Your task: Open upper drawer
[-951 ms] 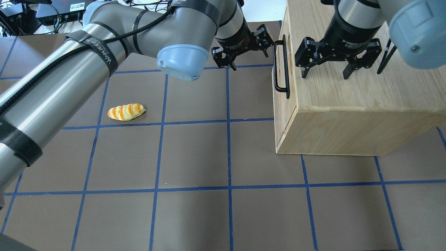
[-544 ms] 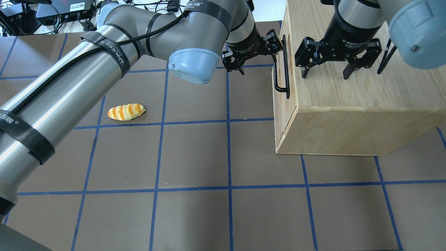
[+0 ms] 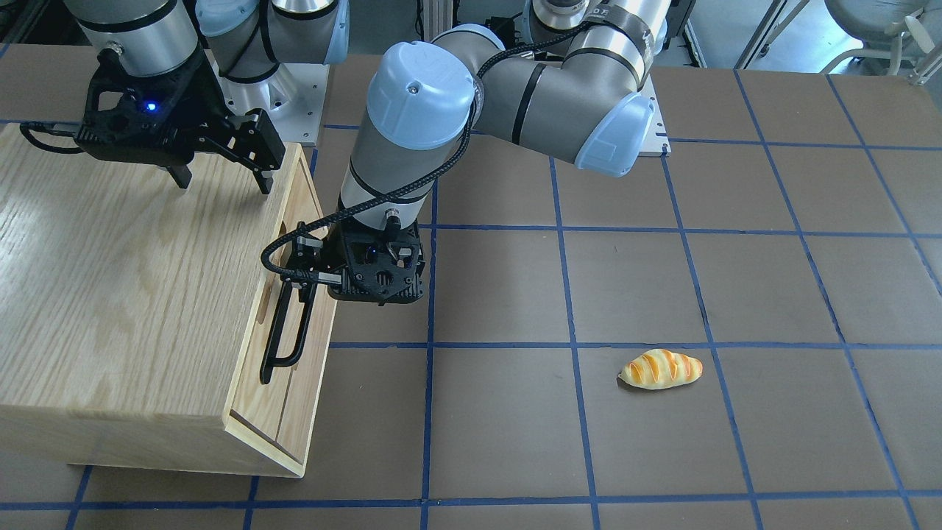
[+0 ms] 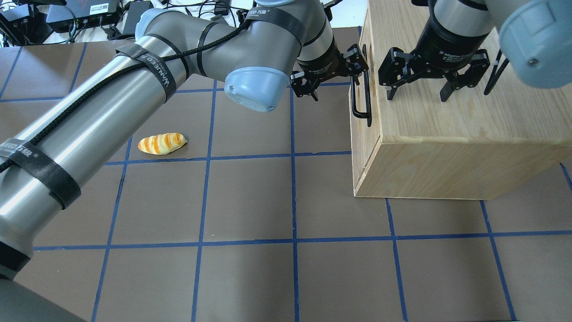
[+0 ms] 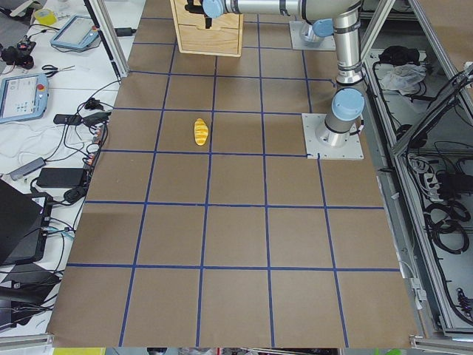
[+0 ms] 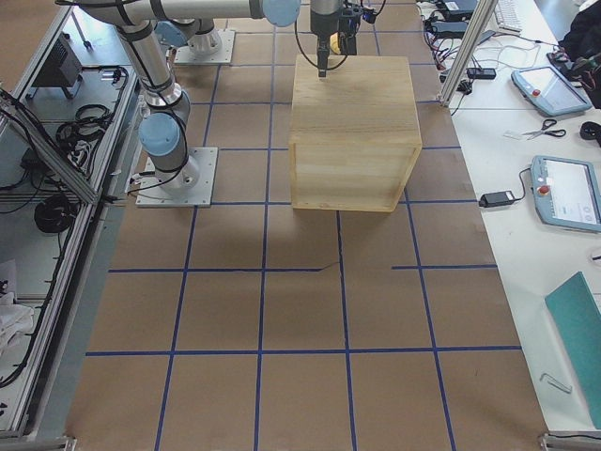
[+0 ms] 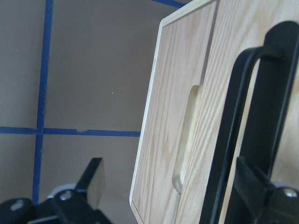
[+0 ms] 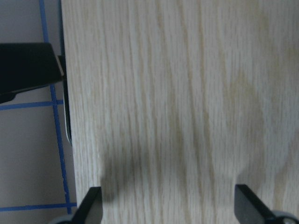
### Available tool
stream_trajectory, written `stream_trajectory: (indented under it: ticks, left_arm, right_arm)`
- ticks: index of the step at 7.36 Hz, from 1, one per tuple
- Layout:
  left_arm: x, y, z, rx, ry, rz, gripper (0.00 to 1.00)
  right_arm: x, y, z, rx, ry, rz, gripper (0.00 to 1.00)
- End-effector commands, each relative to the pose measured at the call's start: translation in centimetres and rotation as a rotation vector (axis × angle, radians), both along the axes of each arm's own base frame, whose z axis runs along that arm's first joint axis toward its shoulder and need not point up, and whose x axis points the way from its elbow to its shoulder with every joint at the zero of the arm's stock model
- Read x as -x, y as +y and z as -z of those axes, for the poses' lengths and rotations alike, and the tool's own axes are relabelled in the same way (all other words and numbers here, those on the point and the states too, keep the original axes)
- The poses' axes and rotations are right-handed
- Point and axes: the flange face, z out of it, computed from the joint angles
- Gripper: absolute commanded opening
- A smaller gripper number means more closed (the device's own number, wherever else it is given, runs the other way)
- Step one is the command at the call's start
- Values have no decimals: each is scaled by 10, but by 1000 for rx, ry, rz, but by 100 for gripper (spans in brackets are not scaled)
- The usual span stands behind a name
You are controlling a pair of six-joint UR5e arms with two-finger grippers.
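Observation:
The upper drawer [image 3: 278,372] is the pale-wood front panel of the oak cabinet [image 4: 447,134]. It sits flush with the box and carries a long black bar handle [image 4: 361,96]. My left gripper [image 4: 334,82] is open at the far end of the handle. In the left wrist view [image 7: 177,186] one finger [image 7: 261,193] lies against the black bar [image 7: 238,121] and the other finger [image 7: 93,179] hangs off the panel's edge, with an oblong slot [image 7: 187,135] between them. My right gripper [image 4: 417,96] is open and empty just above the cabinet top.
A striped bread roll [image 4: 161,143] lies on the brown mat with blue grid lines, left of the cabinet; it also shows in the front view [image 3: 660,369]. My left arm's elbow [image 4: 257,89] hangs over the mat near the drawer front.
My left arm has swung right, bringing its open gripper from short of the cabinet up to the far end of the handle. The right gripper and the drawer have not moved.

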Motion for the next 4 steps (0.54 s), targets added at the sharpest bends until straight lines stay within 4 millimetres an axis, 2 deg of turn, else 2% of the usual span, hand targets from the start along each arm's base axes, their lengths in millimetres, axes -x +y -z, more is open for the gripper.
stream_trajectory:
  ticks: [1, 4]
  left_arm:
    - [1, -1, 5, -7, -3, 0, 100]
    - [1, -4, 13, -13, -14, 0, 100]
  right_arm:
    - [0, 0, 0, 0, 0, 0, 100]
    - [0, 0, 0, 0, 0, 0, 100]
